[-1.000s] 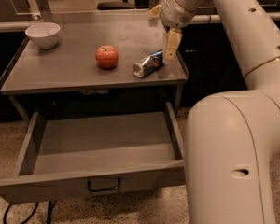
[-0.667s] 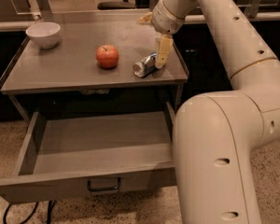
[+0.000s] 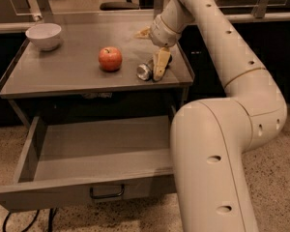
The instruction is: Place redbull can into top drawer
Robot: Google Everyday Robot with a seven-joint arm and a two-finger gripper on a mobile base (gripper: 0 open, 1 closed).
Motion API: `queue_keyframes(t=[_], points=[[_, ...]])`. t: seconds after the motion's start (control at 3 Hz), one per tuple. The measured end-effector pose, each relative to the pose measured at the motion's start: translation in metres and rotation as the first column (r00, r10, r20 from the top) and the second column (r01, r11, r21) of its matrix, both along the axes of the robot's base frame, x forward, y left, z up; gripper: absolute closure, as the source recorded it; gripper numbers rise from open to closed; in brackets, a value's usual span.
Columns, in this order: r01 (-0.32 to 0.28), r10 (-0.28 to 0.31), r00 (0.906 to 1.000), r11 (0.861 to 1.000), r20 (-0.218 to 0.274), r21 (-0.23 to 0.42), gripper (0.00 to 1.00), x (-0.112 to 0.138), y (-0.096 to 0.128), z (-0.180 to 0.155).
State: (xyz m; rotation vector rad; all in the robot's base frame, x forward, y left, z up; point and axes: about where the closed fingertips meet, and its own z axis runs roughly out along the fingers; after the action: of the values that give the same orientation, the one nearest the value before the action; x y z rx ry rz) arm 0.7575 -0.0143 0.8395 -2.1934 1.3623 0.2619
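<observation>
Cream-coloured gripper stands nose-down near one end of the bench, right against the redbull can. The can lies on its side on the bench top, its shiny end showing just beside the jaws. The jaws are spread open, not closed on the can, though they hide most of its body.

Judgement: coming from above suits a can lying flat, since it can be taken across its narrow body.

Past the can from the jaws sits a red apple, near it but apart. Well beyond that, at the far corner, stands a white bowl. Neither obstructs the grasp.

Below the jaws, under the bench top, the top drawer is pulled out with its handle outward, ready to receive. The can is not yet in it.
</observation>
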Motion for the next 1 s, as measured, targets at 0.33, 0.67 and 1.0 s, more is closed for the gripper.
queue_keyframes(t=[0.33, 0.67, 1.0], points=[[0.001, -0.001, 1.0000, 1.000, -0.001, 0.007, 0.00, 0.0029, 0.0037, -0.0048], [0.001, -0.001, 1.0000, 1.000, -0.001, 0.007, 0.17, 0.0031, 0.0039, -0.0048], [0.001, -0.001, 1.0000, 1.000, -0.001, 0.007, 0.38, 0.0031, 0.0039, -0.0048]])
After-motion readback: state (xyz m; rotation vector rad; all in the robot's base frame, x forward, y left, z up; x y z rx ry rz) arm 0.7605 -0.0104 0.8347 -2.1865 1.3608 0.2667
